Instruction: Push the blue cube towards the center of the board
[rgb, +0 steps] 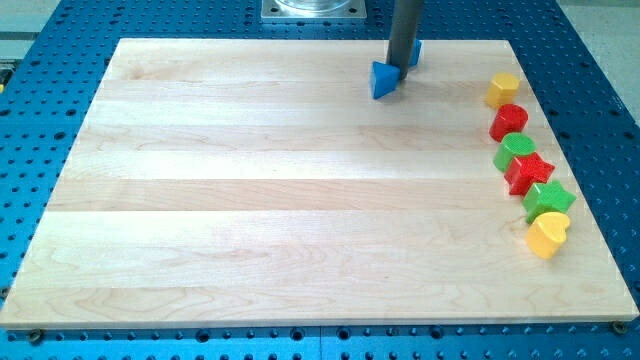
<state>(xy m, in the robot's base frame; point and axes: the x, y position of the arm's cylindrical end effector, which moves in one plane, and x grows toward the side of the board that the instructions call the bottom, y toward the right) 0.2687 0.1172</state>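
Upper right of centre, near the table's (290, 210) top edge: my tip (401, 70) sits between two blue blocks. The tool is a plain dark rod, so it's grasping nothing; it can only bear against things.

- blue cube (414, 52): just a sliver shows at the rod's right side, the rest is hidden behind the rod. It's close to the table's top edge, well apart from the centre. Can't tell whether the rod touches it.
- blue triangular block (383, 81): just below-left of my tip, appears to touch it.

Everything else is in a loose column down the right edge of the frame, top to bottom:
- yellow block (502, 89), shape unclear
- red block (509, 121), roundish
- green block (516, 149), roundish, touching the red star (528, 172) below it
- green star (549, 199)
- yellow heart (547, 235), touching the green star

The column is well apart from my tip. The table lies on a blue perforated base (60, 30), and a grey metal mount (313, 10) shows at top centre.
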